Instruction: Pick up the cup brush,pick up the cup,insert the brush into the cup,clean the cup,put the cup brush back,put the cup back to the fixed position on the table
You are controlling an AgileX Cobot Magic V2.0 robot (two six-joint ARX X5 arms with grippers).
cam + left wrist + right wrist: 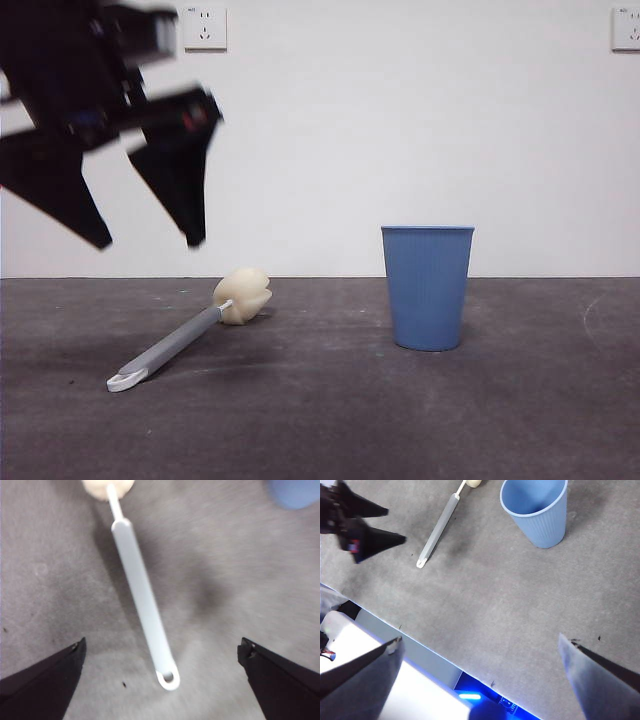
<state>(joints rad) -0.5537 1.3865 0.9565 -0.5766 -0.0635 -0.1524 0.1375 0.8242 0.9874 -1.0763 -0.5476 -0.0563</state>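
Grey handle flat on the table (320,420), the cup brush (180,341) lies with its cream sponge head toward the wall and its white looped end toward the camera, touched by nothing. Standing upright well to one side of it is the blue cup (427,287), empty and also untouched. The left gripper (150,240) hangs in the air above the brush with its jaws spread wide and nothing between them; its own camera looks straight down on the handle (142,600). The right gripper (480,645) waits high and back near the table edge, jaws apart and empty, far from the cup (537,511). By my reading no step is finished: the brush has yet to be grasped, and lifting the cup, inserting, scrubbing and returning both things all remain.
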